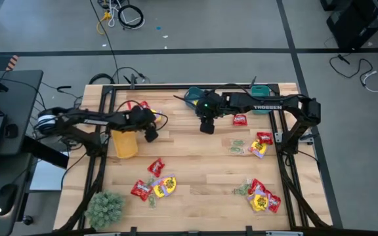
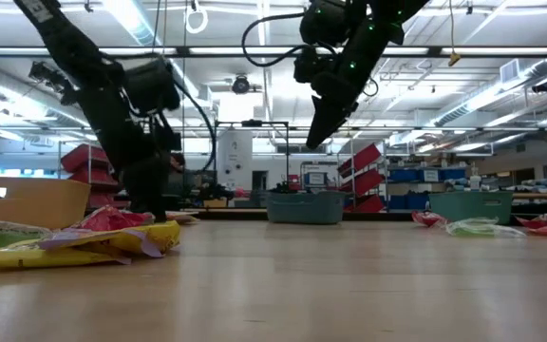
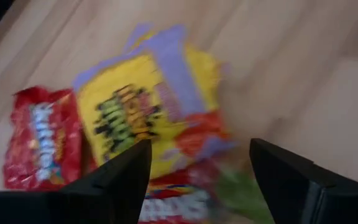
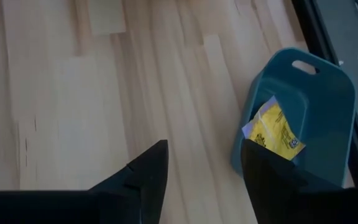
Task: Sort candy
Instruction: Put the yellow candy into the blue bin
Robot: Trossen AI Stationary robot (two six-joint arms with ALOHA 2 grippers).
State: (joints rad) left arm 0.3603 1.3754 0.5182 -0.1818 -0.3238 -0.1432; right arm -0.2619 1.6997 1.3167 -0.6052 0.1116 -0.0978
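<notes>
Candy lies in groups on the wooden table: red and yellow packets near the front left point(image 1: 155, 185), more at the front right point(image 1: 262, 198), some by the right edge point(image 1: 253, 145), and a single red packet point(image 1: 240, 119). My left gripper point(image 1: 151, 136) hangs open beside the yellow bin point(image 1: 125, 144). Its wrist view shows a yellow-and-purple packet point(image 3: 135, 112) and a red packet point(image 3: 39, 146) beyond the open gripper point(image 3: 197, 152). My right gripper point(image 1: 207, 128) is open and empty above bare wood, next to the teal bin point(image 4: 316, 106). A yellow packet point(image 4: 275, 132) lies in that bin.
A green fuzzy plant ball point(image 1: 105, 207) sits at the near left corner. A second teal bin point(image 2: 470, 204) stands at the far right. Red packets point(image 1: 138, 105) lie behind the yellow bin. Bare wood spans the table's middle point(image 1: 195, 154). A desk with a laptop stands left of the table.
</notes>
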